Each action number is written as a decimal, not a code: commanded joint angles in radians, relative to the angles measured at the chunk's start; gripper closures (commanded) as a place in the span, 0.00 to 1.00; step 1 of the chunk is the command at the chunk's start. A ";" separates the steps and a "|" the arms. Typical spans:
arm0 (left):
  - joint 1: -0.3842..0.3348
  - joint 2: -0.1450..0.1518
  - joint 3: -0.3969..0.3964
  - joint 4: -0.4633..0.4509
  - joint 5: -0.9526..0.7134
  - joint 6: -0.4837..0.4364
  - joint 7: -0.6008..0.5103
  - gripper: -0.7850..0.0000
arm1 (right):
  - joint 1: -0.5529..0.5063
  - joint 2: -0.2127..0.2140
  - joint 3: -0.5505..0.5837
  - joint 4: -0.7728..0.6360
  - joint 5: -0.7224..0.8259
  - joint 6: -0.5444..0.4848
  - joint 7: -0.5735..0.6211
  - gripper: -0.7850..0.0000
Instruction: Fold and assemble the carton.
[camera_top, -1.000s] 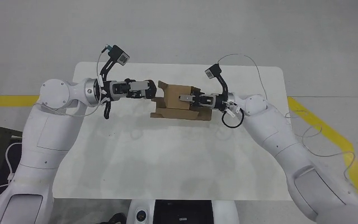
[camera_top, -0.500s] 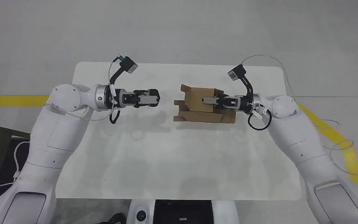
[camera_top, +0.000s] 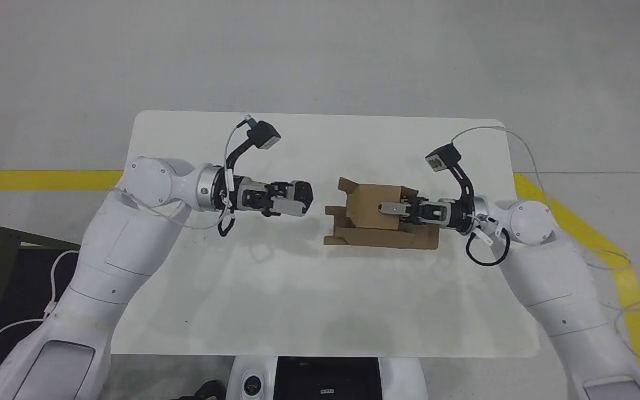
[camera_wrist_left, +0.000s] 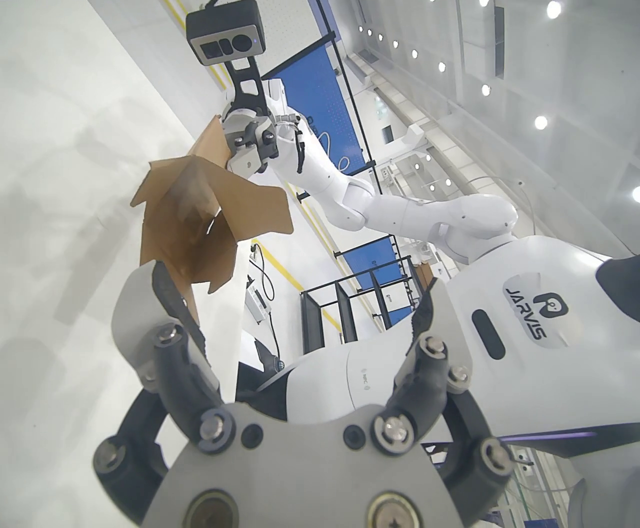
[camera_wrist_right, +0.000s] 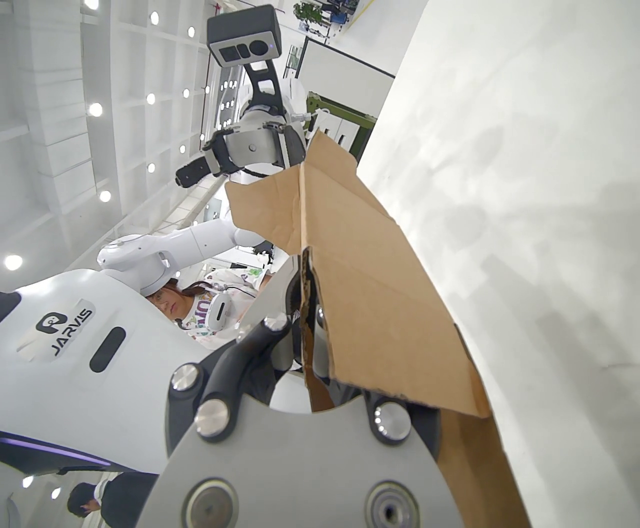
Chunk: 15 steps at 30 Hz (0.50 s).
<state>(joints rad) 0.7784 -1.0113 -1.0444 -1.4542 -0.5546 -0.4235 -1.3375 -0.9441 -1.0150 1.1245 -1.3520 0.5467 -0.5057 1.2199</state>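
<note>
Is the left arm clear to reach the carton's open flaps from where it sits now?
Probably yes. The left end effector is open and faces the carton at its flapped end, with nothing between them; the right end effector holds the far end.

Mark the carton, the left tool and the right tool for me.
carton (camera_top: 362, 202): top view, upper panel.
left tool (camera_top: 308, 197): top view, between its open fingertips.
right tool (camera_top: 388, 209): top view, fingertips clamped on the carton.

Arms (camera_top: 128, 215): you see white shells, black wrists.
Wrist cameras (camera_top: 263, 132): black boxes on curved brackets.
Cables (camera_top: 478, 128): thin white loops.
Left gripper (camera_wrist_left: 292, 282): grey plate, silver screws.
</note>
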 joint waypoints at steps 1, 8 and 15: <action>0.007 -0.001 0.007 -0.010 0.007 0.006 0.006 0.00 | -0.010 -0.002 -0.007 -0.015 0.000 -0.001 -0.008 1.00; 0.025 -0.005 0.021 -0.033 0.026 0.034 0.041 0.00 | -0.005 -0.016 -0.051 -0.033 -0.008 -0.012 -0.031 1.00; 0.021 -0.010 0.027 -0.019 0.061 0.048 0.080 0.00 | 0.018 -0.032 -0.093 -0.020 0.003 -0.026 -0.023 1.00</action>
<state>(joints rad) 0.8017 -1.0202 -1.0178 -1.4771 -0.4975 -0.3768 -1.2620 -0.9298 -1.0446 1.0373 -1.3729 0.5464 -0.5310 1.1939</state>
